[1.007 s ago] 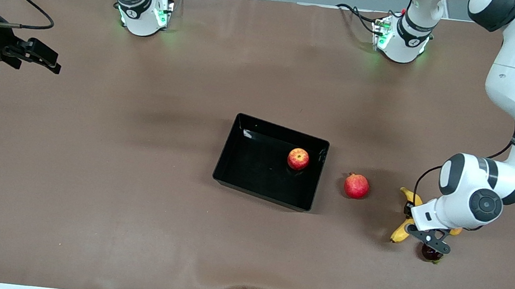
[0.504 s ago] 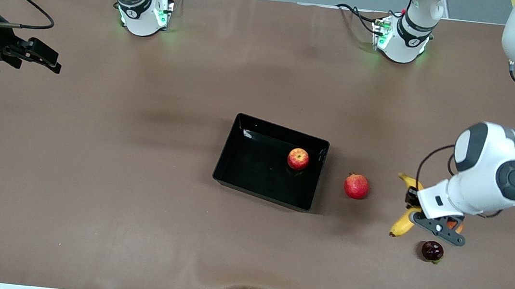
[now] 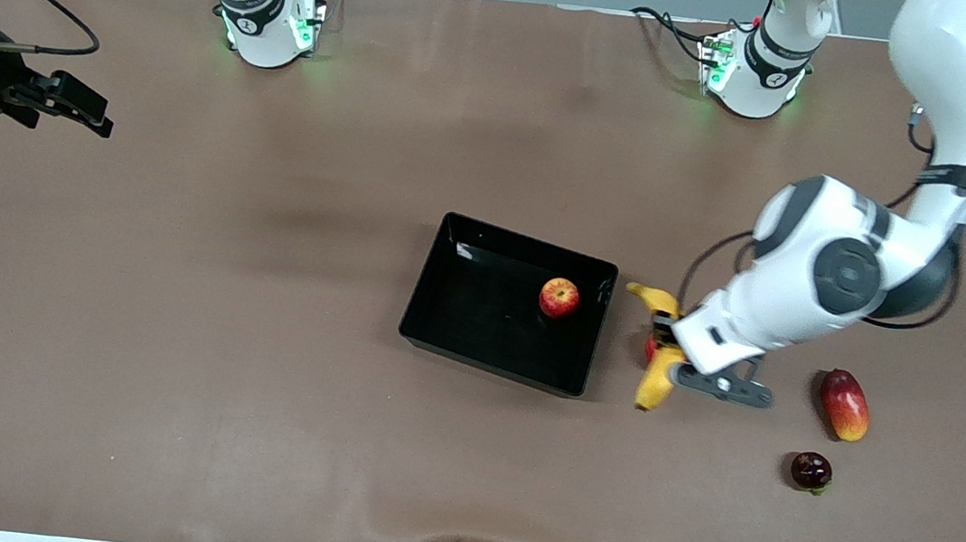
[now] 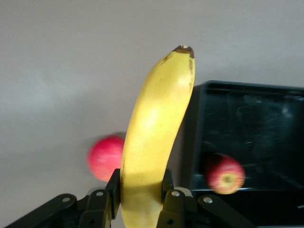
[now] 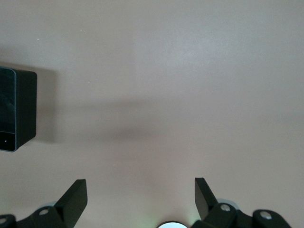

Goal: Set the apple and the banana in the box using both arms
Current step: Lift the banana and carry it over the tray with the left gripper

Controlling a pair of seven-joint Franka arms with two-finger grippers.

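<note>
1 apple (image 3: 559, 298), 1 banana (image 3: 657, 356), 1 box (image 3: 443, 303), 1 pomegranate (image 4: 105, 157), 1 mango (image 3: 844, 404), 1 dark round fruit (image 3: 810, 470), 2 arms.

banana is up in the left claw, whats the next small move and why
Probably carry it on sideways until it hangs over the box. The left claw grips the banana over the table just outside the box wall, and the apple already lies inside.
</note>
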